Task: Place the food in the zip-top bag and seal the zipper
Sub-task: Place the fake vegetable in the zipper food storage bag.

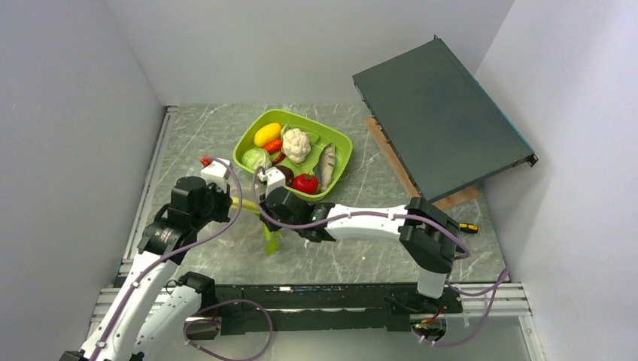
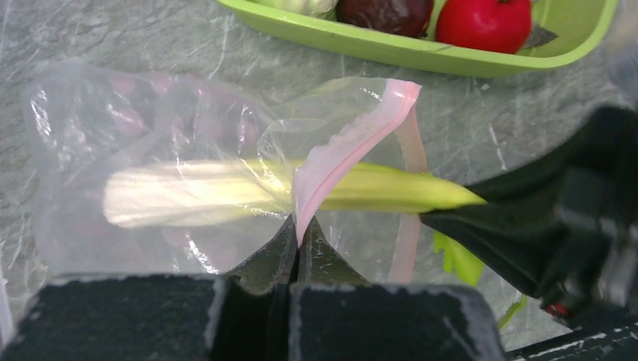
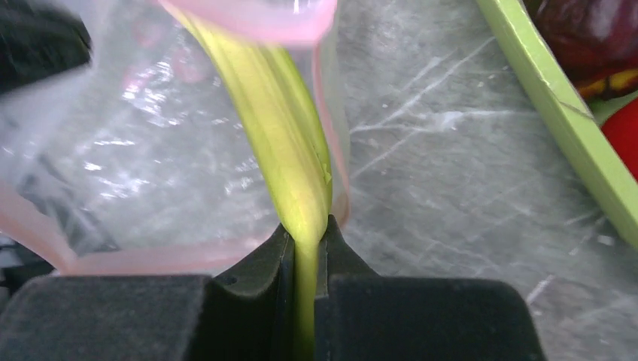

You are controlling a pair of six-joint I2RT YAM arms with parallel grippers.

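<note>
While the zip-top bag [image 2: 150,135] is held up above the table on the near side of the lime-green tray [image 1: 340,150], the left gripper [image 2: 297,244] is pinched fully closed on its pink zipper edge. The right gripper [image 3: 305,256] is clamped on the green end of the pale leafy stalk [image 2: 195,194], whose pale end sits inside the bag. The tray holds a yellow fruit [image 1: 266,134], cauliflower [image 1: 296,144], cabbage [image 1: 256,159], red fruit [image 1: 305,183] and dark purple piece [image 1: 286,174].

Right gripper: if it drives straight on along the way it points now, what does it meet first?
Probably the zip-top bag: its pink zipper edge lies just ahead of the right gripper, whose pale stalk already pokes into the mouth. Depth is unclear.
</note>
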